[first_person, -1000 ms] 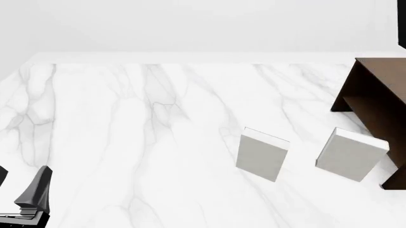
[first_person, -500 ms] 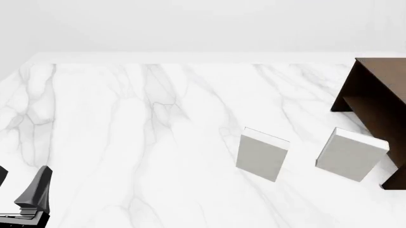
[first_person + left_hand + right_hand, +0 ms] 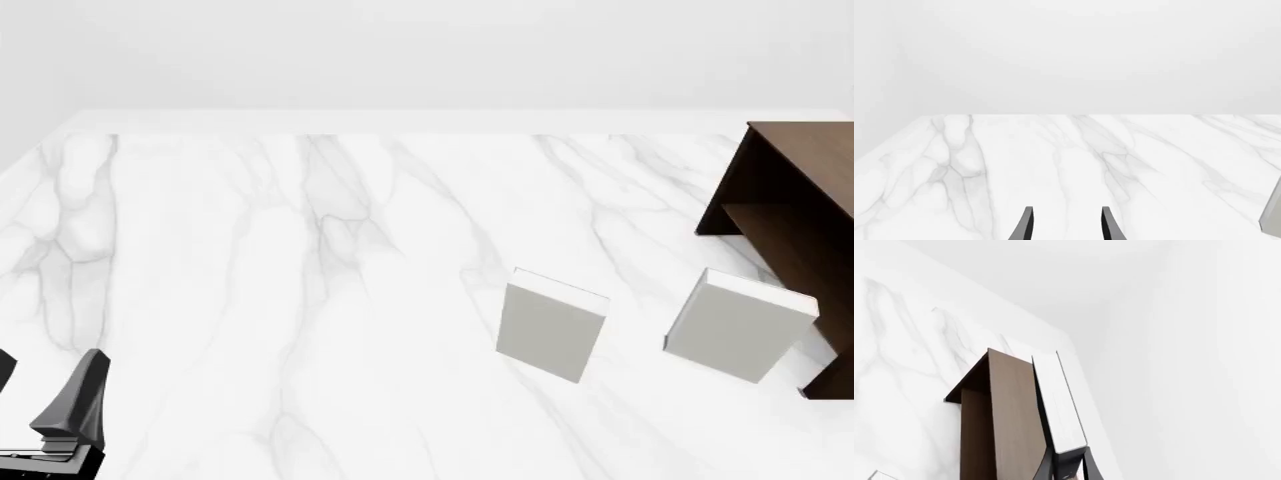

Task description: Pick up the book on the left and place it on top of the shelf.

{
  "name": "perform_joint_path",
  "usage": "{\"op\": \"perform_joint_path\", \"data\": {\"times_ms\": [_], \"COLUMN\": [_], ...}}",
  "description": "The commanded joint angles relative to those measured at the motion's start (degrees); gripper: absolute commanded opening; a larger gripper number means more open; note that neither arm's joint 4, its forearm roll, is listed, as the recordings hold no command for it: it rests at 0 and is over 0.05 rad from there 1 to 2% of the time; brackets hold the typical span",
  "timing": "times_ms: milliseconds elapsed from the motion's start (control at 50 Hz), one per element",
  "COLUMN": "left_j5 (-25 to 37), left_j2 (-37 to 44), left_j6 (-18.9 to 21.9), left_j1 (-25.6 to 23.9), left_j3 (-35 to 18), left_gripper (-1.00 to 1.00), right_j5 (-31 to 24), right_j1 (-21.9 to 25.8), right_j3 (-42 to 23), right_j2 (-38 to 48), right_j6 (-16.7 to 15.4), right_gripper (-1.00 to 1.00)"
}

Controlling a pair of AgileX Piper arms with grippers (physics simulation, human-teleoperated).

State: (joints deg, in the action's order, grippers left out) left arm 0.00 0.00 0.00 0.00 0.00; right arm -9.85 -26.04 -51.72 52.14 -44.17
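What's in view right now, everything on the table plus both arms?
table: one, white marble with grey veins, under everything.
shelf: one, dark brown, at the table's right edge.
grey books: two, light grey-white, upright, right of centre; the right one is close in front of the shelf.
book: one, dark cover with white page edge, seen only in the right wrist view, next to the shelf; contact unclear.
left gripper: fingers apart, nothing between them, near-left corner.
right gripper: fingers closed on the book's near end.
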Motion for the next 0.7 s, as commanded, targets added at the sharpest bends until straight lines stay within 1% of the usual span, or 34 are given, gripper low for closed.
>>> {"op": "perform_joint_path", "data": {"times_ms": [20,340,400,500,700], "left_j5": [0.0,0.0,0.0,0.0,0.0], "left_j2": [0.0,0.0,0.0,0.0,0.0], "left_j6": [0.0,0.0,0.0,0.0,0.0], "left_j1": [0.0,0.0,0.0,0.0,0.0], "left_j3": [0.0,0.0,0.0,0.0,0.0], "left_gripper": [1.00,1.00,1.00,1.00,1.00], "right_j5": [1.8,2.8,3.1,4.7,5.5], "right_j1": [-2.2,-5.7,-5.8,-6.5,-6.8], "right_j3": [0.4,0.6,0.1,0.7,0.8], "right_j2": [0.8,1.7,2.3,3.6,4.9], "right_j6": [-0.1,-1.7,-1.8,-3.1,-3.3], "right_gripper": [-1.00,-1.00,-1.00,-1.00,-1.00]}}
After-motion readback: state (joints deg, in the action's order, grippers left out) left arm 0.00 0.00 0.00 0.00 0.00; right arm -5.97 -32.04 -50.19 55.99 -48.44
